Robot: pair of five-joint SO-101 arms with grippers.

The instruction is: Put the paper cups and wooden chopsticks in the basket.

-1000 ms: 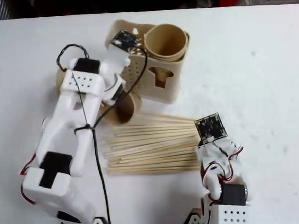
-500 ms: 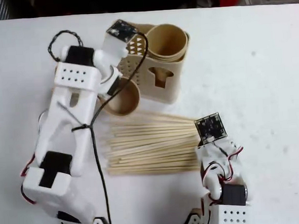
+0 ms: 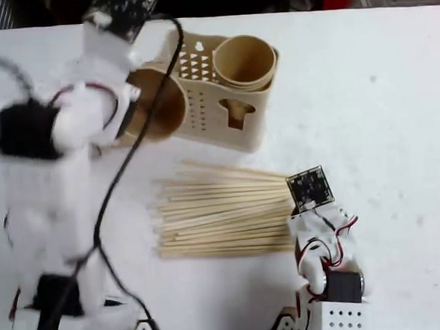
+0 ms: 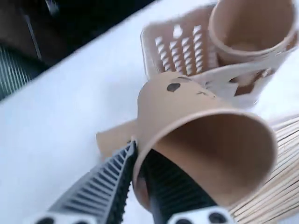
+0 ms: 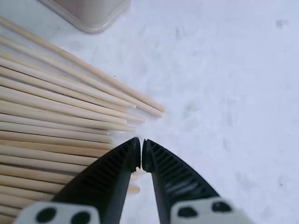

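My left gripper (image 4: 135, 150) is shut on the rim of a brown paper cup (image 4: 205, 149), held off the table with its mouth tilted sideways. In the high view this cup (image 3: 153, 105) hangs just left of the beige basket (image 3: 202, 110). The basket (image 4: 182, 46) holds stacked paper cups (image 3: 245, 59) in its right compartment. Another paper cup (image 4: 112, 139) lies on the table behind the held one. A pile of wooden chopsticks (image 3: 223, 213) lies in front of the basket. My right gripper (image 5: 141, 148) is shut and empty at the right ends of the chopsticks (image 5: 56, 116).
The white table (image 3: 381, 110) has free room to the right of the basket and chopsticks. The left arm's black cable (image 3: 123, 163) hangs over the table left of the chopsticks. A corner of the basket (image 5: 88, 11) is ahead of the right gripper.
The left arm has lifted the paper cup from beside the chopsticks and swung up and away, to the basket's left side. The right arm has not moved.
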